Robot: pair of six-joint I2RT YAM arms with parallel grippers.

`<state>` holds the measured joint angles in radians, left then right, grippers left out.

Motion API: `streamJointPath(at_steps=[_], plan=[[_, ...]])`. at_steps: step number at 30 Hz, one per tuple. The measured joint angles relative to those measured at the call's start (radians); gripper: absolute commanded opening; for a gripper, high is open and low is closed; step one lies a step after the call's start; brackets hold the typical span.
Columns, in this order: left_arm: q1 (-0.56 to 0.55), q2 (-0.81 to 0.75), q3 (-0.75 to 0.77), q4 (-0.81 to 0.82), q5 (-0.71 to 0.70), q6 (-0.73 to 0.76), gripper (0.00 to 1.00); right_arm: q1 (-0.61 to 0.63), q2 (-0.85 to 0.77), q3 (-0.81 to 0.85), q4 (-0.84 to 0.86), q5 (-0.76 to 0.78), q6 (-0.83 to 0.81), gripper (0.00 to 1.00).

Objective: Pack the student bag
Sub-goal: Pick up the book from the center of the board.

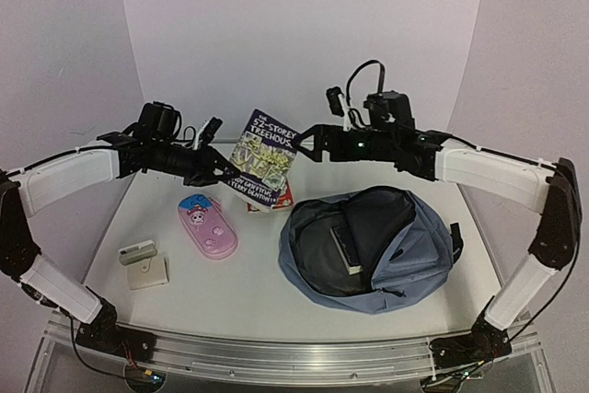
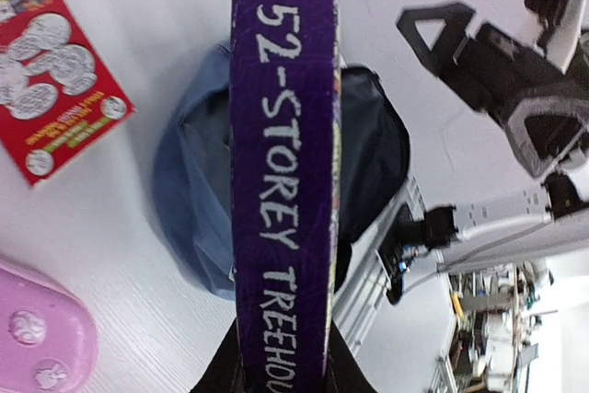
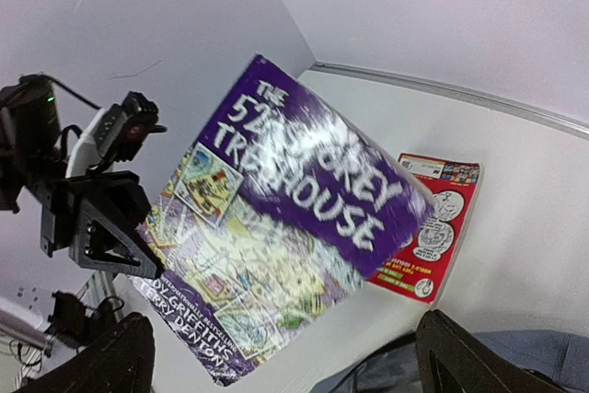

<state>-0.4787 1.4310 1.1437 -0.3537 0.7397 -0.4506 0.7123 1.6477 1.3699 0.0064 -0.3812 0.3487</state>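
Observation:
The student bag lies open at the right on the table, a dark book inside its main compartment. A purple book, "The 52-Storey Treehouse", hangs tilted in the air behind the bag. My left gripper is shut on its lower left corner. In the left wrist view the book's spine runs up from between my fingers, above the bag. My right gripper stands open just off the book's right edge, touching nothing. The right wrist view shows the cover beyond my wide-apart fingertips.
A red book lies flat on the table under the purple one. A pink pencil case sits left of the bag. A small white item and a beige pad lie near the front left. White walls close the back.

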Motion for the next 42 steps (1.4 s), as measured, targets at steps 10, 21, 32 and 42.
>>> streamJointPath(at_steps=[10,21,32,42], plan=[[-0.269,-0.008,0.034,-0.164,0.181,0.088,0.00,-0.121,-0.374,-0.279,-0.026,-0.183,-0.059,0.98],[-0.356,-0.008,0.055,-0.198,0.243,0.084,0.00,-0.155,-0.385,-0.362,-0.092,-0.531,-0.063,0.98],[-0.366,0.047,0.134,-0.219,0.282,0.107,0.00,-0.133,-0.334,-0.402,-0.104,-0.747,-0.067,0.67],[-0.366,0.076,0.165,-0.268,0.274,0.173,0.31,-0.112,-0.320,-0.399,-0.121,-0.770,-0.062,0.03]])
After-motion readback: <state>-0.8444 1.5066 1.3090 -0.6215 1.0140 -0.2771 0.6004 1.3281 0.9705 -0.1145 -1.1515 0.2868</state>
